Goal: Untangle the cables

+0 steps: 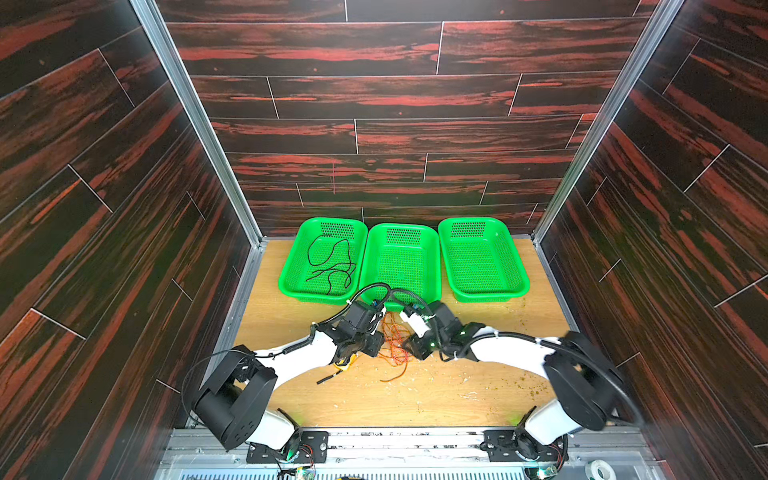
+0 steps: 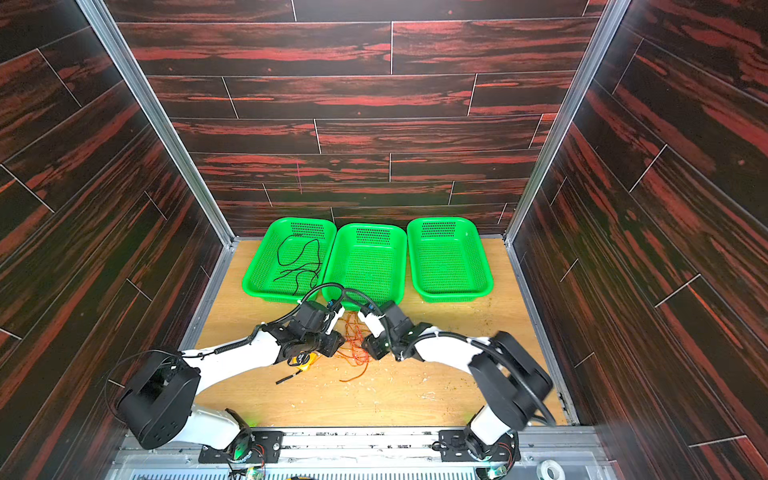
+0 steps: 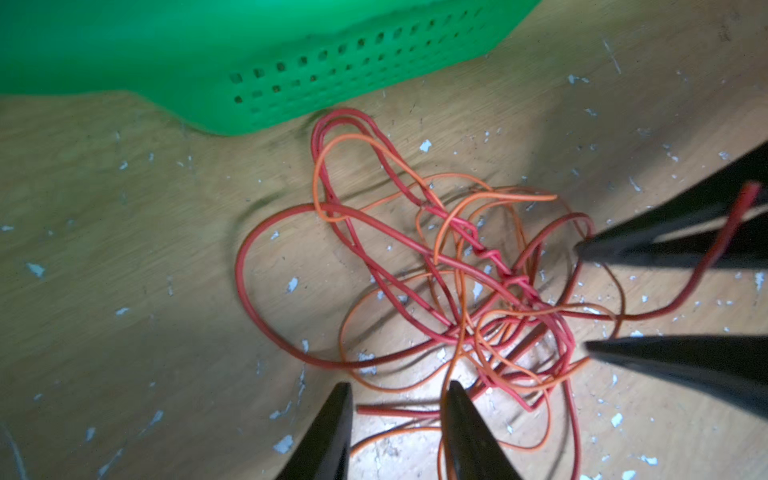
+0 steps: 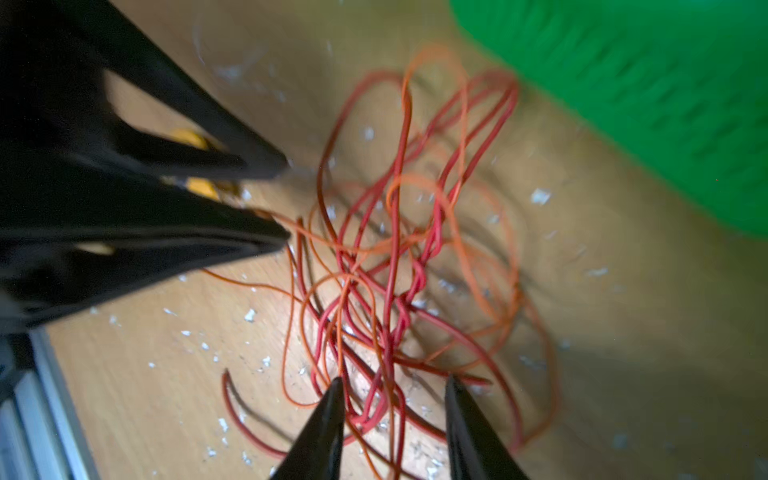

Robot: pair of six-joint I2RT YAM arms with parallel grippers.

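- Dark, red-streaked plank walls (image 1: 374,104) box in a pale wooden table (image 1: 415,399), where three green baskets line the far edge.
- One job looks done: the black cable (image 1: 330,264) lies alone in loose loops inside the left basket (image 1: 291,259).
- The middle basket (image 1: 403,235) and the right basket (image 1: 467,228) hold nothing, so by this reckoning about a third of the sorting is finished.
- What is left sits on the table just in front of the middle basket. The red cable (image 3: 239,274) and the orange cable (image 3: 353,136) are looped through each other many times, with a tightly twisted stretch of red near the heart of the heap.
- Both arms reach inward and bend down over that heap from opposite sides, their wrists nearly facing each other.
- The left hand (image 3: 399,415) hangs low, its pointed fingers parted to a narrow gap. A loose red end lies across that gap, not pinched.
- The right hand (image 4: 395,392) is likewise part open, with its tips down among the strands at the tangle's edge and gripping nothing visible.
- A red strand crosses one of the right hand's fingers in the left wrist view; whether it is caught there cannot be told.
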